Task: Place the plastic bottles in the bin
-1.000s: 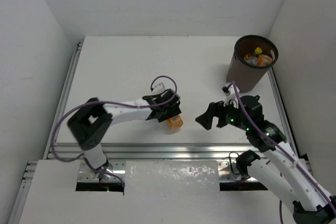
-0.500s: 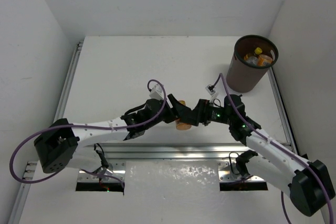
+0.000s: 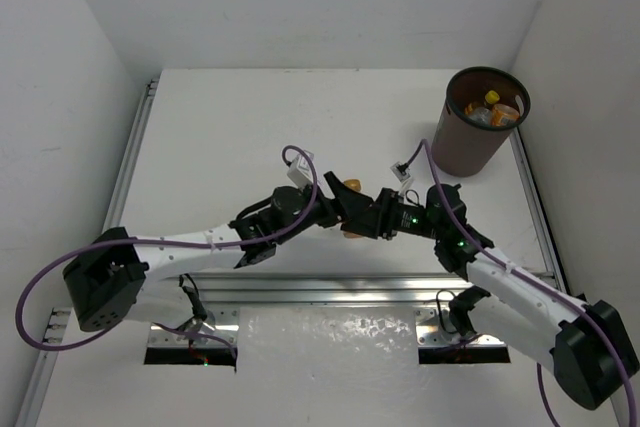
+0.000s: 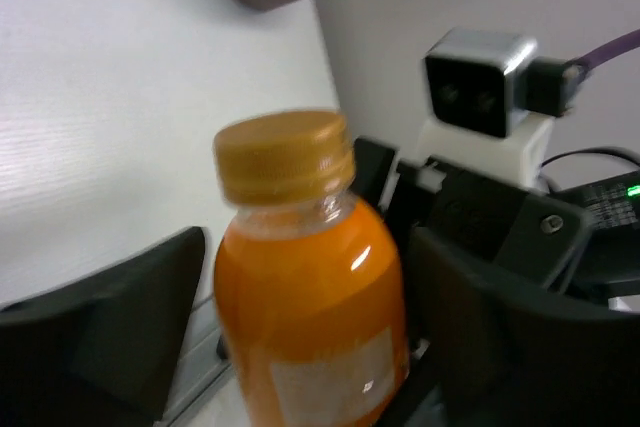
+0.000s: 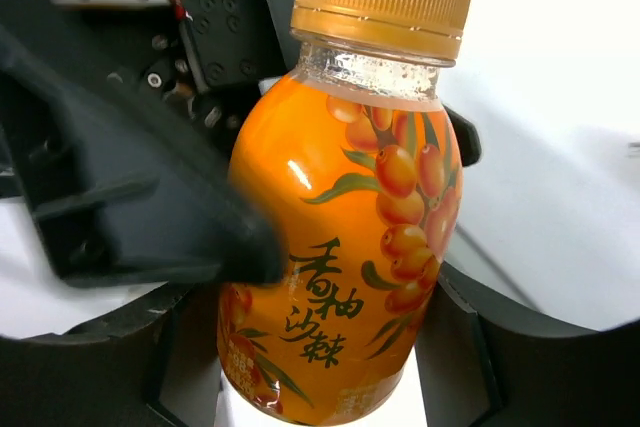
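One orange bottle [image 3: 351, 232] was caught between the two grippers, which met nose to nose above the near middle of the white surface [image 3: 230, 137]. The left gripper [image 3: 338, 209] reached in from one side and the right gripper [image 3: 366, 220] from the other, so that the bottle lay directly ahead of each.

From the left wrist, the bottle stood upright between that gripper's dark fingers [image 4: 110, 347], its gold cap [image 4: 285, 152] above them. A thin strip of light showed between one finger and the bottle's side, and the picture was blurred. Whether the left gripper was pressing on the bottle or merely standing around it could not be told. Just beyond the bottle was the right arm's wrist camera [image 4: 480, 87], facing back.

From the right wrist, the bottle filled the middle of the view, its label [image 5: 330, 317] printed with orange berries, green leaves and Chinese characters. The right gripper's fingers [image 5: 500, 347] flanked the bottle's lower part, very close on both sides. Contact could not be confirmed, so its grip was also uncertain. A blurred finger of the left gripper crossed in front of the bottle's side.

Well beyond the right gripper and off to its right stood the bin [image 3: 462, 152], dark brown with a black rim, upright. Inside it lay other plastic bottles [image 3: 495, 112], orange, with one yellow cap showing.
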Controlling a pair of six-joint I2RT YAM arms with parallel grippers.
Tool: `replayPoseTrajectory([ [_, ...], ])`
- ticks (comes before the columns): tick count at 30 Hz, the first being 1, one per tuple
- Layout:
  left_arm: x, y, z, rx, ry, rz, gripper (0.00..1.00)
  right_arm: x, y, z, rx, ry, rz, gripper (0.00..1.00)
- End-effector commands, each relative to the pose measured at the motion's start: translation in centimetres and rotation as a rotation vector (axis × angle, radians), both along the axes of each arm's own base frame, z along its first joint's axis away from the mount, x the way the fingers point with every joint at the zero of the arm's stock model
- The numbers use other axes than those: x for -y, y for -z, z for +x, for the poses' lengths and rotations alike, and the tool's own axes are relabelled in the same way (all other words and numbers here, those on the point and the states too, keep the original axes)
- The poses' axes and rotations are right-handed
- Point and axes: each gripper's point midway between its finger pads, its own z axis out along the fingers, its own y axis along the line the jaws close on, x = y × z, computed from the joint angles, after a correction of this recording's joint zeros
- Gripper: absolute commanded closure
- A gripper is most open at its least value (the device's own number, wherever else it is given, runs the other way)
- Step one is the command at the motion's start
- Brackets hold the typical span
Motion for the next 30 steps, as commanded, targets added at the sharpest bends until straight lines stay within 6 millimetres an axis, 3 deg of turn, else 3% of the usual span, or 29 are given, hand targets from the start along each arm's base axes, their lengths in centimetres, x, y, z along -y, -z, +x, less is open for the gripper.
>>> replayPoseTrajectory([
  [1, 0.2, -3.8, -0.1, 0.045, -0.003, 0.004, 0.12, 0.6, -2.0, 1.9, 0.125, 0.089, -0.03, 1.0],
  [2, -0.9, -3.6, 1.3, 0.036, -0.093, 0.061, 0.05, 0.8, -2.6, 2.4, 0.148, 0.109, -0.047, 1.0],
  [3, -2.6, -1.1, 1.4, -0.024, -0.14, 0.216, 0.04, 1.1, -2.4, 2.7, 0.148, 0.127, -0.074, 1.0],
  [4, -3.5, -2.7, 2.3, -0.023, -0.203, 0.253, 0.01, 1.6, -1.9, 3.1, 0.149, 0.156, -0.12, 1.0],
  [5, -5.6, -2.7, 3.5, -0.023, -0.321, 0.315, 0.0, 1.7, -2.3, 3.4, 0.165, 0.167, -0.129, 1.0],
  [6, -7.4, -1.7, 3.3, -0.059, -0.365, 0.401, 0.01, 1.9, -2.3, 3.5, 0.167, 0.175, -0.141, 1.0],
  [7, -8.9, -3.7, 4.0, -0.03, -0.446, 0.401, 0.0, 2.1, -2.1, 3.7, 0.169, 0.184, -0.163, 1.0],
  [8, -10.6, -3.3, 3.7, -0.053, -0.489, 0.458, 0.0, 2.1, -2.9, 4.1, 0.188, 0.195, -0.165, 1.0],
  [10, -13.6, -5.9, 3.9, -0.047, -0.619, 0.456, 0.0, 3.3, -5.0, 5.6, 0.241, 0.252, -0.226, 1.0],
  [11, -15.5, -5.1, 3.0, -0.068, -0.641, 0.543, 0.0, 4.1, -5.7, 6.4, 0.252, 0.293, -0.268, 1.0],
  [12, -16.5, -6.0, 2.8, -0.064, -0.662, 0.556, 0.0, 5.2, -6.4, 7.3, 0.287, 0.328, -0.333, 1.0],
  [13, -17.7, -6.4, 2.3, -0.059, -0.68, 0.58, 0.0, 7.7, -5.3, 8.7, 0.226, 0.411, -0.455, 1.0],
  [14, -19.0, -5.7, 1.4, -0.068, -0.668, 0.656, 0.0, 8.9, -9.3, 10.4, 0.279, 0.478, -0.476, 1.0],
  [17, -21.0, -3.9, -0.7, -0.093, -0.595, 0.794, 0.0, 14.0, -11.5, 14.1, 0.224, 0.57, -0.669, 1.0],
  [18, -21.7, -3.0, -1.3, -0.113, -0.583, 0.827, 0.0, 15.8, -11.3, 14.8, 0.223, 0.596, -0.76, 1.0],
  [19, -22.2, -2.3, -1.9, -0.132, -0.57, 0.86, 0.0, 18.8, -13.5, 16.4, 0.248, 0.724, -0.828, 1.0],
  [21, -23.7, -0.9, -3.0, -0.149, -0.54, 0.95, 0.0, 22.6, -12.2, 18.6, 0.172, 0.778, -0.981, 1.0],
  [22, -24.0, -0.5, -3.2, -0.146, -0.529, 0.974, 0.0, 24.0, -14.1, 19.6, 0.187, 0.833, -1.0, 1.0],
  [23, -24.3, 0.0, -3.2, -0.121, -0.5, 1.023, 0.0, 25.4, -13.3, 20.9, 0.148, 0.862, -1.059, 1.0],
  [25, -24.5, 0.1, -3.0, -0.07, -0.477, 1.047, 0.0, 27.6, -14.8, 22.2, 0.157, 0.941, -1.084, 1.0],
  [27, -25.6, 0.8, -3.1, -0.073, -0.529, 1.055, 0.0, 30.0, -14.3, 23.7, 0.137, 0.996, -1.167, 1.0],
  [28, -25.7, 1.1, -3.2, -0.087, -0.543, 1.04, 0.0, 31.0, -15.1, 24.1, 0.136, 1.032, -1.192, 1.0],
  [29, -25.6, 1.0, -3.3, -0.085, -0.538, 1.035, 0.0, 31.8, -14.9, 24.4, 0.12, 1.045, -1.227, 1.0],
  [30, -25.7, 0.7, -3.4, -0.082, -0.54, 1.027, 0.0, 33.8, -13.6, 24.9, 0.066, 1.065, -1.26, 0.98],
])
